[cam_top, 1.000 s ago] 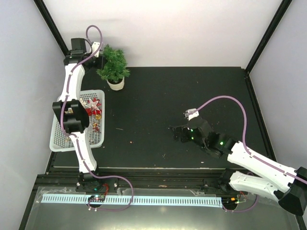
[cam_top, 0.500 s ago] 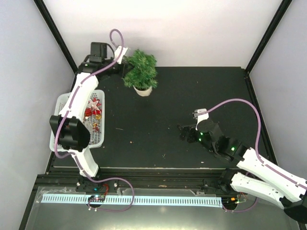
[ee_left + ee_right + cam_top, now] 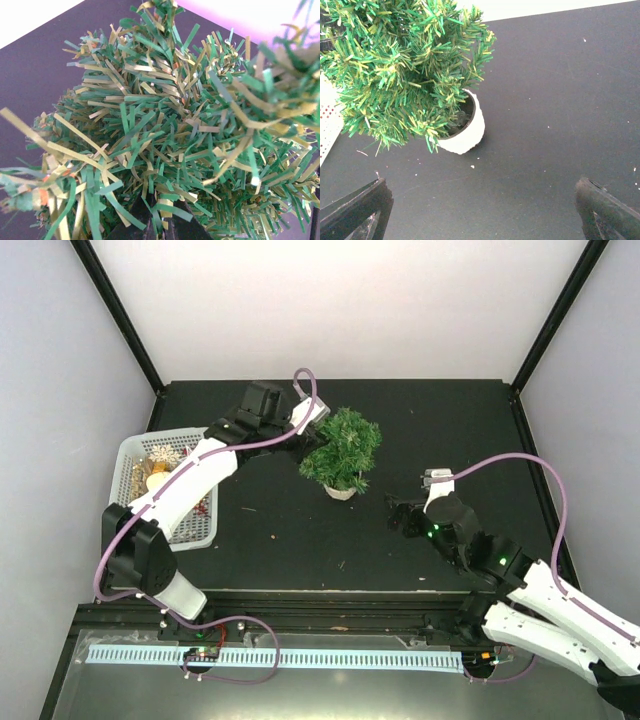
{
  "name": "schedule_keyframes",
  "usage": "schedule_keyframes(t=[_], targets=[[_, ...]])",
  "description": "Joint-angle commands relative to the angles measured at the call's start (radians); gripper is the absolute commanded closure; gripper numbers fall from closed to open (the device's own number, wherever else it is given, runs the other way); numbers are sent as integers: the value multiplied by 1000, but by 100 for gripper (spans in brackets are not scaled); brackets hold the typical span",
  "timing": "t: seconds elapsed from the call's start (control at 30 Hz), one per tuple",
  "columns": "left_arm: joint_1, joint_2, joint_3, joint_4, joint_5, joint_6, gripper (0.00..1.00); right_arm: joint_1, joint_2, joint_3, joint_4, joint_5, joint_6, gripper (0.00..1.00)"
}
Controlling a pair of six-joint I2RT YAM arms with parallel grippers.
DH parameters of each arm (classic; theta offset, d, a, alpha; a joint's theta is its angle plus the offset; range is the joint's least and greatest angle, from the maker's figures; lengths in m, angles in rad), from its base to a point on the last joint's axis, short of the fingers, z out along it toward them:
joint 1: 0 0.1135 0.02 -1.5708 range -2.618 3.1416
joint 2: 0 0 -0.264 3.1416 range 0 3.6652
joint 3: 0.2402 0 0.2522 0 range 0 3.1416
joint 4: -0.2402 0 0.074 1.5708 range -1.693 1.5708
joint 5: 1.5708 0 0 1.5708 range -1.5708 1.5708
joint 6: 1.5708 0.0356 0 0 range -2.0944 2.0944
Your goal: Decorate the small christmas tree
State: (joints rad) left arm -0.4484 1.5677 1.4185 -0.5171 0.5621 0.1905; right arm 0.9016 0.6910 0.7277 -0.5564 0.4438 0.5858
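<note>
Zero decorations hung: left gripper (image 3: 306, 445) clenched on the small christmas tree (image 3: 345, 448), right gripper (image 3: 400, 512) spread empty, ornaments (image 3: 160, 456) in basket (image 3: 190, 530).

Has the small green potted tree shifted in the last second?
Yes: the green potted tree went right and nearer, away from the white mesh basket.

Your small christmas tree (image 3: 343, 448) stands mid table (image 3: 300, 530) | basket (image 3: 122, 468) far left | left gripper (image 3: 305, 445) in its left branches | right gripper (image 3: 400, 512) right, apart

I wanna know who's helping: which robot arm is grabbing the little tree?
The left gripper, shut among branches of the small christmas tree; the right gripper is open, not touching.
</note>
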Motion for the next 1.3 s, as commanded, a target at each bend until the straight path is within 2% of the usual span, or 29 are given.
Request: schedule_keyframes(t=[0.0,0.43,1.27], targets=[[-28,-49,-15,108,-44,45,99,2,5,-6,-6,35,11,0],[-37,-39,-37,105,-31,65,98,1,35,-1,10,39,2,0],[-81,-91,-49,-11,14,75,98,1,51,-8,16,25,8,0]])
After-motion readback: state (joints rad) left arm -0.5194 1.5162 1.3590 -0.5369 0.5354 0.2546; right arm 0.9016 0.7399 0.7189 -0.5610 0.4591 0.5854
